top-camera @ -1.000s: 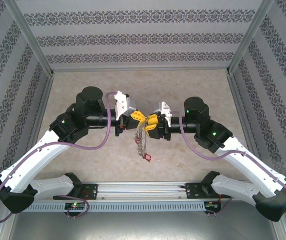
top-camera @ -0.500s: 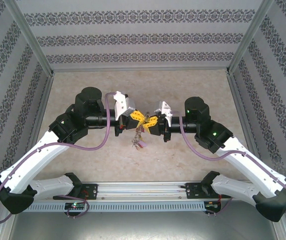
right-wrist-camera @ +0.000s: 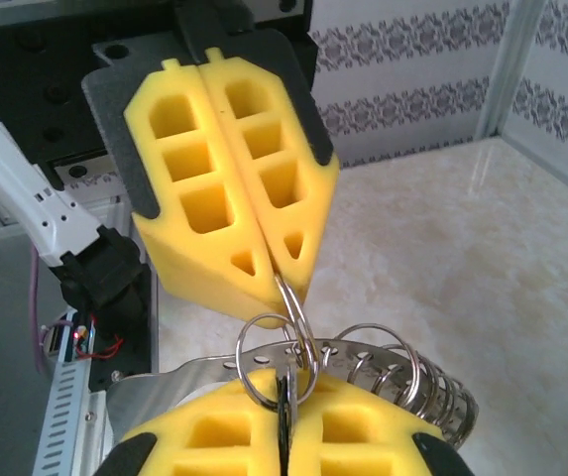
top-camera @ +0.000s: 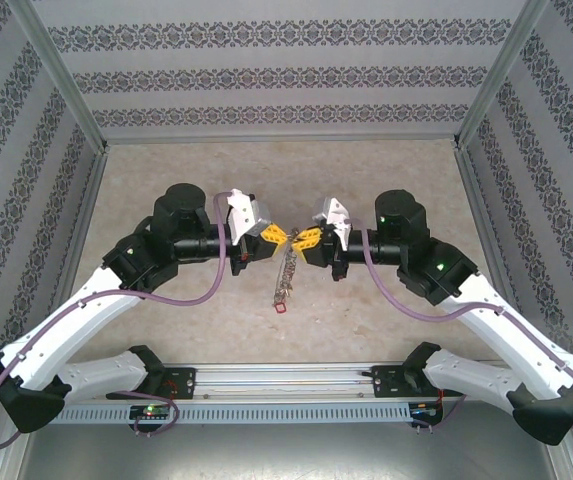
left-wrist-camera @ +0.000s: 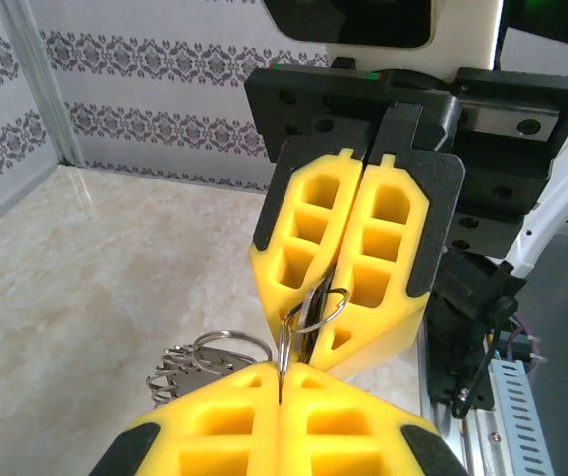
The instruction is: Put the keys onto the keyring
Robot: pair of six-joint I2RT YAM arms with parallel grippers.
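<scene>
While raised clear of the table [top-camera: 386,180] for threading, meets tip to tip.
Holds left gripper [top-camera: 274,235] pressed shut on the wire of the keyring [top-camera: 285,278], dangling just below both tips, to steady the hoop; pinches in right gripper [top-camera: 306,238] what looks like the key [right-wrist-camera: 284,402], edge-on, facing the left tips.

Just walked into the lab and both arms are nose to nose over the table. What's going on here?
The two arms meet above the table. The left gripper is shut on the thin wire of the keyring, whose bunch hangs below. The right gripper is shut on a small split ring and something dark, apparently the black-tagged key. The fingertips nearly touch; whether the key is on yet, I cannot tell.
</scene>
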